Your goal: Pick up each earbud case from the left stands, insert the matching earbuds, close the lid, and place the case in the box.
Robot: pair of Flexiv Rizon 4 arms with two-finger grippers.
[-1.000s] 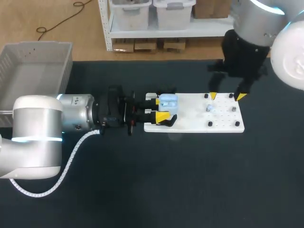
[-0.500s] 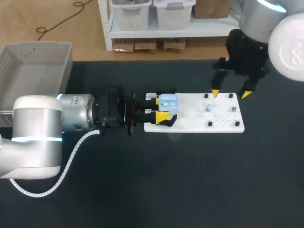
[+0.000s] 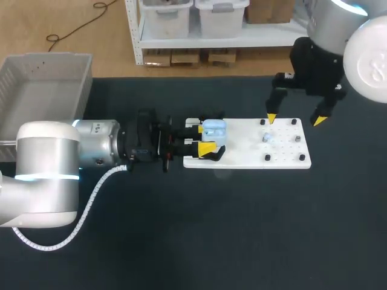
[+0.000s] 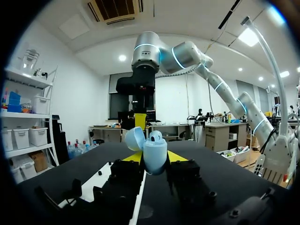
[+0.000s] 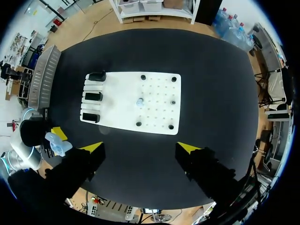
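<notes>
Where left claw [image 3: 202, 138] grips, case [image 3: 214, 128] partly hidden

The left arm [image 3: 91, 145] lies level from the left, its left gripper [image 3: 201, 138] pointing right, both fingers pressed on the open earbud case [image 3: 214, 130]. The right arm [image 3: 338, 24] holds the right gripper [image 3: 295, 119] far right, pointing down, fingers spread wide.
</notes>
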